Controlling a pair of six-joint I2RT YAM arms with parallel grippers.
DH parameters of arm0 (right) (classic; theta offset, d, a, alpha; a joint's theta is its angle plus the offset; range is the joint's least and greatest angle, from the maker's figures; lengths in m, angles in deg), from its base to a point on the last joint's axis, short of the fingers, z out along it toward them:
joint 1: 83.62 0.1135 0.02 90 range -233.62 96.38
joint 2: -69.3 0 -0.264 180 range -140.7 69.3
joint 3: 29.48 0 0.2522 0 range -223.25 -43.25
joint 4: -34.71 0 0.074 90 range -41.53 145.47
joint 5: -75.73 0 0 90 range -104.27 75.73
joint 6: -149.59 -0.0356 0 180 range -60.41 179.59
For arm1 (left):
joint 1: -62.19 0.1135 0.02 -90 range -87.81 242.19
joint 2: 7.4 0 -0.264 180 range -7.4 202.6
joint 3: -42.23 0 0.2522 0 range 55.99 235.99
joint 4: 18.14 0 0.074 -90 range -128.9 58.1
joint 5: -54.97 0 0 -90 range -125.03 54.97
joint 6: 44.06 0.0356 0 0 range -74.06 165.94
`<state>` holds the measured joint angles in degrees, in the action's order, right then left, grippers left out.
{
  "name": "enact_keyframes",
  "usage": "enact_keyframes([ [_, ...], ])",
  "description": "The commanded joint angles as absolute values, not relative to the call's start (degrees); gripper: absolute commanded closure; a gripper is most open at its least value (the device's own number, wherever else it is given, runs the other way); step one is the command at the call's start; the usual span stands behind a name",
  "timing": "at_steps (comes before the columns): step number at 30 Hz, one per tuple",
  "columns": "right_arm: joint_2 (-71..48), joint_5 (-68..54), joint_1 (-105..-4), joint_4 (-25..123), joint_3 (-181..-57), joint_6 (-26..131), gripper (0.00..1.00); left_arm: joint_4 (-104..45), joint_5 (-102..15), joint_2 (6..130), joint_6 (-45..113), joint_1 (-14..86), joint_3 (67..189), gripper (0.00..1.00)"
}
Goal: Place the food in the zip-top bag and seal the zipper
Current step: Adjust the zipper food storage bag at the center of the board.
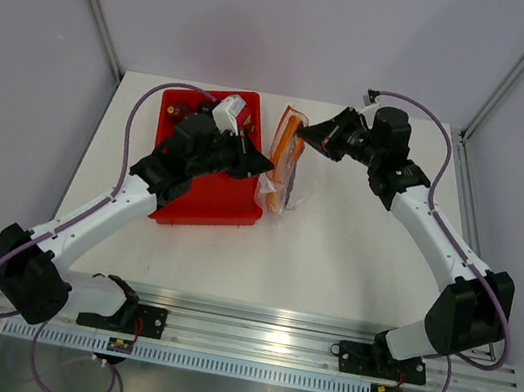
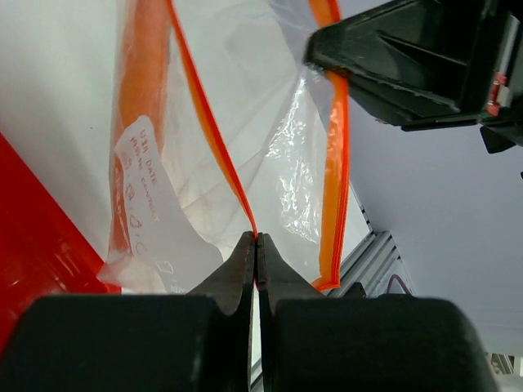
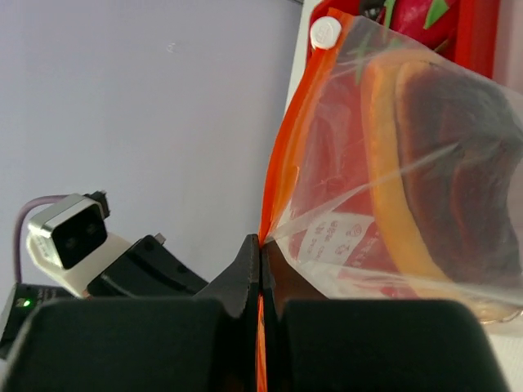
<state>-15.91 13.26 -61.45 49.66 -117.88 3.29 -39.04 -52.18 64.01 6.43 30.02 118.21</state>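
The zip-top bag (image 1: 283, 164) is clear, its zipper (image 2: 335, 163) bright orange, its label (image 2: 151, 188) white with faint scrawl. Inside is food (image 3: 441, 147) — dark brown, rimmed orange. Red bin (image 1: 203, 196), white counter (image 1: 332, 259), purple cables (image 1: 134, 123).

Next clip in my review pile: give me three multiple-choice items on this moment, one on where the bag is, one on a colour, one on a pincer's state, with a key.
1. In the top view, where is the zip-top bag relative to the red bin?
A) inside it
B) to its right
C) to its left

2. What colour is the zipper?
A) blue
B) green
C) orange

3. The left pincer is:
A) wide open
B) shut on the zipper
C) out of view

Key:
1 B, the bag is just past the bin's right edge.
2 C, the strip along the bag's mouth is orange.
3 B, the left wrist view shows its fingers closed on the orange strip.
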Motion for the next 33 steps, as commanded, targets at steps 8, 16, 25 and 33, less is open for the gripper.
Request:
enact_keyframes([
  [8,-13.24,8.95,-61.39,58.93,-125.43,15.55,1.0,-35.34,-51.9,63.52,8.58,27.03,120.33,1.0],
  [16,-18.5,-0.27,-61.48,70.56,-125.06,30.28,1.0,-31.72,-46.47,64.32,10.78,27.38,107.69,1.0],
  [25,-28.44,-3.19,-59.28,94.17,-144.31,39.55,1.0,-31.73,-45.93,66.95,11.66,28.17,105.47,1.0],
  [33,-23.71,-3.46,-58.49,92.95,-138.97,36.13,1.0,-36.12,-43.73,68.44,12.28,29.31,109.07,0.99],
])
